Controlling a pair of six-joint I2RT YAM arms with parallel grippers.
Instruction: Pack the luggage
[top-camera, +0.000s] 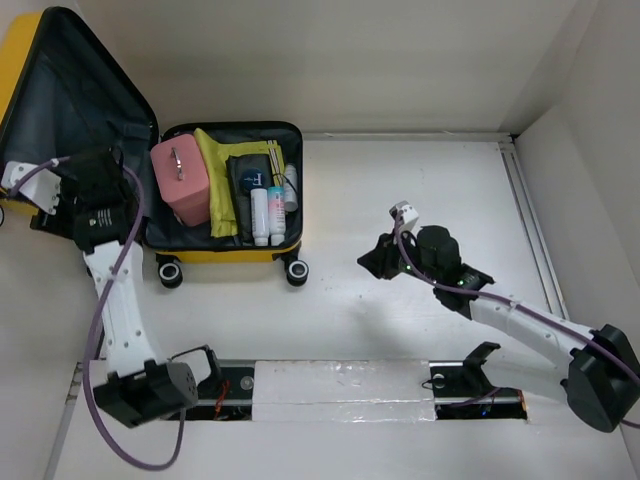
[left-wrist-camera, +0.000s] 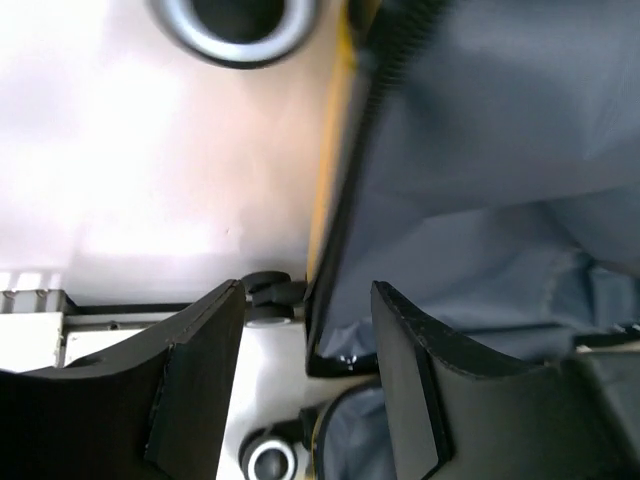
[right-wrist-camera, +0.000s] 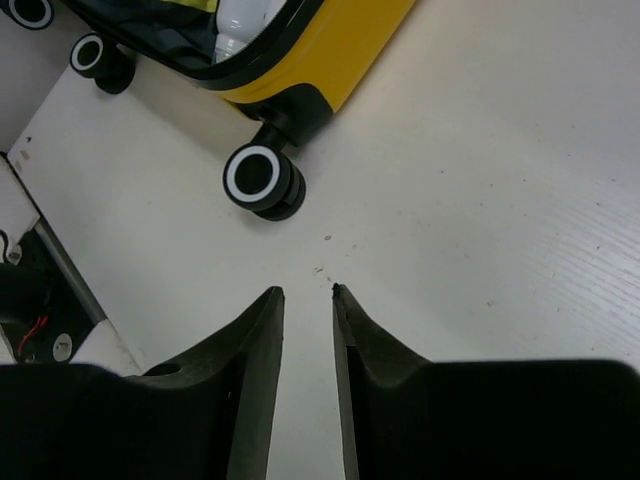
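Top external view: packed yellow suitcase (top-camera: 228, 190) lies open at far left; left gripper (left-wrist-camera: 305, 375) straddles lid edge (left-wrist-camera: 335, 330), unclamped; right gripper (right-wrist-camera: 308, 300) nearly pressed together, empty. Next: swing lid shut.

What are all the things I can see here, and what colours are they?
suitcase: one, yellow shell, grey lining, black wheels, lying open at the table's far left, lid raised.
pink case: one, pink, left side of the suitcase.
yellow cloth: one, yellow-green, beside the pink case.
dark pouch: one, dark, middle of the suitcase.
bottles: a few, white and pink, right side of the suitcase.
table: one, white.
left pincer: one, black, jaws either side of the lid's edge.
right pincer: one, black, narrow gap, holding nothing, over the table.
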